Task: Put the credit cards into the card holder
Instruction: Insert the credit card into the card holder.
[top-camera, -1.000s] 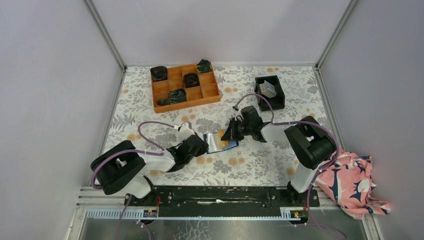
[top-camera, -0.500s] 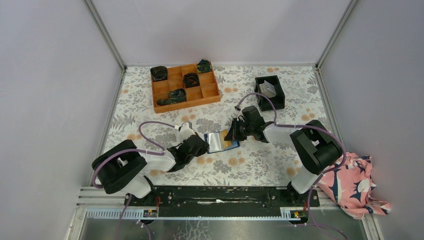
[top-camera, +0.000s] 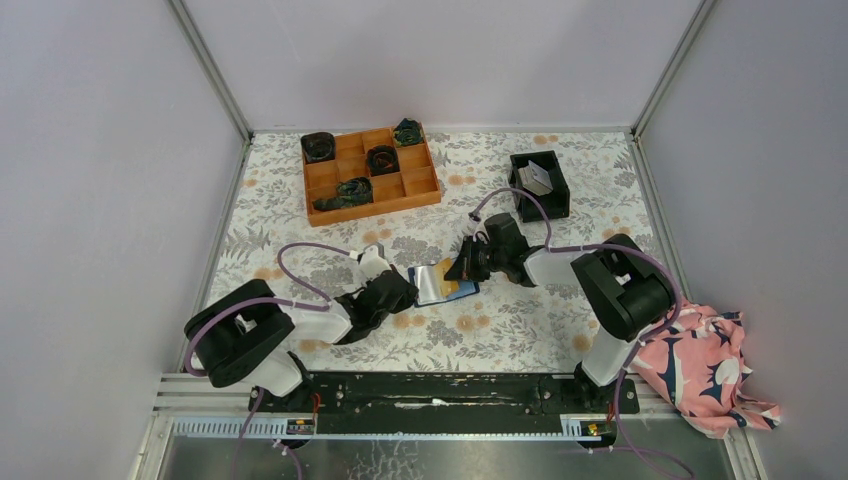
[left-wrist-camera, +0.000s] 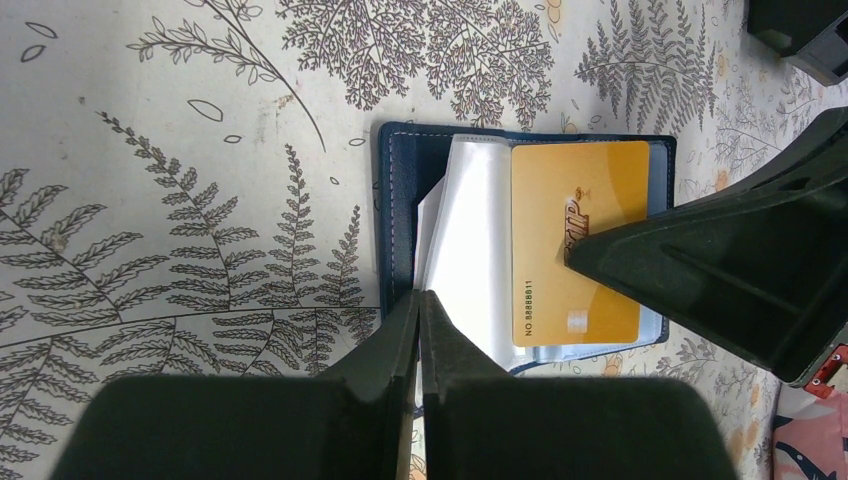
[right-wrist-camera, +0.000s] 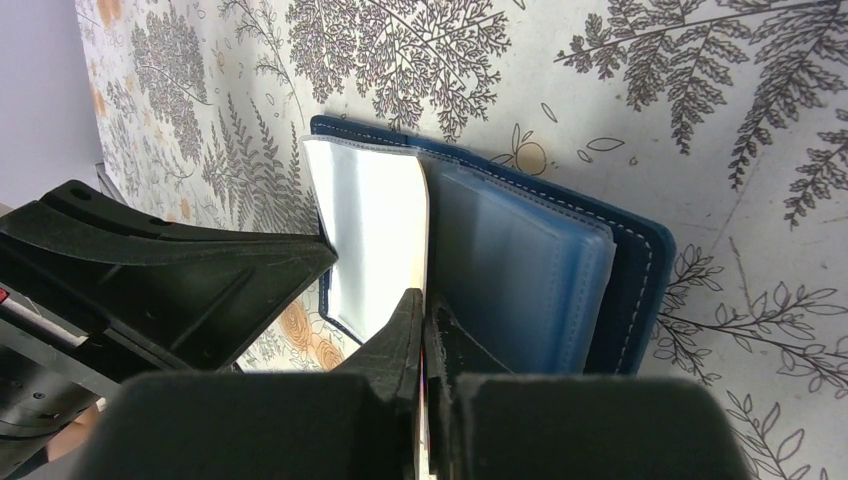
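End effector, left (left-wrist-camera: 421, 308): closed, apparently pinched on a clear sleeve (left-wrist-camera: 468, 240) at the near edge of the card holder (left-wrist-camera: 395, 200), which lies open on the patterned surface (left-wrist-camera: 200, 200) between the two arms. End effector, right (right-wrist-camera: 425, 318): closed on the yellow card (left-wrist-camera: 572, 235), gripped by one edge, with the card lying over the holder's inner pockets; whether it has entered a slot cannot be told. Hazards: card corner may catch a pocket lip and buckle, or twist out of the thin pinch, if pushed off-line; sleeve may slip free and cover the slot; holder, likely light, may slide under the push.
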